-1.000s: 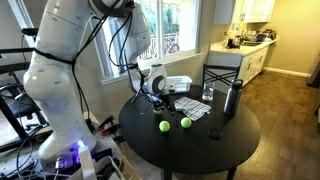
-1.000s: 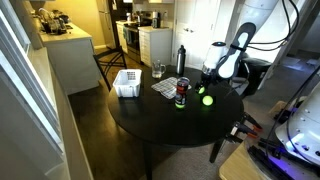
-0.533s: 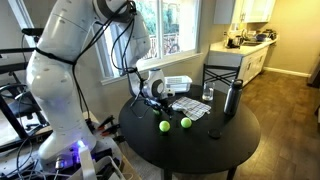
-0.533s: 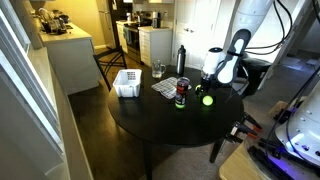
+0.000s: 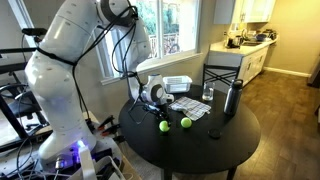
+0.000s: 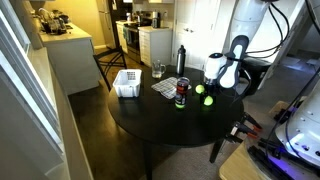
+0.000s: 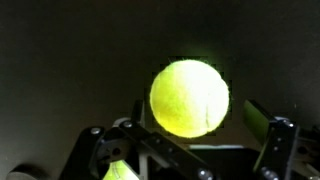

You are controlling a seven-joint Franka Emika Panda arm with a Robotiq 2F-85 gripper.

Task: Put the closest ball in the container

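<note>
Two yellow-green tennis balls lie on the round black table (image 5: 215, 140). In both exterior views one ball (image 5: 165, 125) (image 6: 207, 100) lies nearer the gripper, and a second ball (image 5: 185, 123) (image 6: 198, 89) lies beside it. My gripper (image 5: 153, 97) (image 6: 224, 78) hangs open just above the table next to them. In the wrist view a ball (image 7: 188, 97) fills the middle, between and beyond the open fingers (image 7: 190, 142), untouched. The white container (image 5: 180, 83) (image 6: 128, 84) stands at the table's far side.
A dark bottle (image 5: 232, 97) (image 6: 181, 60), a drinking glass (image 5: 208, 94) (image 6: 158, 71), a can (image 6: 181, 94) and a checked towel (image 5: 190, 106) stand on the table between the balls and the container. A chair (image 5: 222, 75) stands behind the table.
My gripper has come down and moved a little toward the balls. The balls and the other things have not moved.
</note>
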